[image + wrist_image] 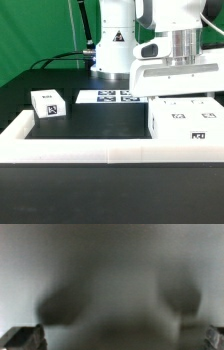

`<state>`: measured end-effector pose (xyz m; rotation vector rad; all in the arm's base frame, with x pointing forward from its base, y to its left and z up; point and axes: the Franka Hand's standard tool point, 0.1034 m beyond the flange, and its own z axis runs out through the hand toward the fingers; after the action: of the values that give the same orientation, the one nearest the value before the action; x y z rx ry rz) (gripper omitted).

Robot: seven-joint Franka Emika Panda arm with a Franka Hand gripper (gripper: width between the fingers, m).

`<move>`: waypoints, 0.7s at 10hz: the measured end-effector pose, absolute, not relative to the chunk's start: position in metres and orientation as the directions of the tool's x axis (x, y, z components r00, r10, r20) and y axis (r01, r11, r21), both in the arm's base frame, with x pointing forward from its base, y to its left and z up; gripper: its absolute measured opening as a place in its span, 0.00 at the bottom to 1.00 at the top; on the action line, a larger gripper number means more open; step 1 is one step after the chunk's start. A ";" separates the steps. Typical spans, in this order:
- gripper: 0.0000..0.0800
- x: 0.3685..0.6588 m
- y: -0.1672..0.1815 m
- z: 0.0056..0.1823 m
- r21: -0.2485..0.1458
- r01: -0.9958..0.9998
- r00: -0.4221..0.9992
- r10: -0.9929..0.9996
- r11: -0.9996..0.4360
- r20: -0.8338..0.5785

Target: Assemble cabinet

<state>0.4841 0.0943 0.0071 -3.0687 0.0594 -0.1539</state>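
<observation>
The cabinet's large white box body (186, 122) stands at the exterior view's right, with tags on its front. A smaller white cabinet block (47, 104) with a tag stands at the left on the black table. My gripper (180, 96) is lowered behind the box body, close to the table, and its fingertips are hidden there. In the wrist view a blurred white surface fills the picture at very close range. The two dark fingers (25, 337) show only at the picture's far edges, wide apart, so the gripper (120, 339) is open.
The marker board (107, 97) lies flat at the back middle, beside the robot's base. A long low white border rail (90, 152) runs along the front and up the left side (14, 124). A green curtain hangs behind.
</observation>
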 end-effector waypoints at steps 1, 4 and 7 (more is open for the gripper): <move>1.00 0.486 0.091 0.007 -0.068 -0.037 0.993 -0.044 -0.997 0.106; 1.00 0.492 0.081 0.007 -0.054 0.026 0.993 0.020 -0.998 0.120; 1.00 0.498 0.076 0.005 -0.051 0.049 0.990 0.042 -0.997 0.135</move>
<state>0.4979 0.0762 0.0055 -3.0799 -0.0707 -0.2070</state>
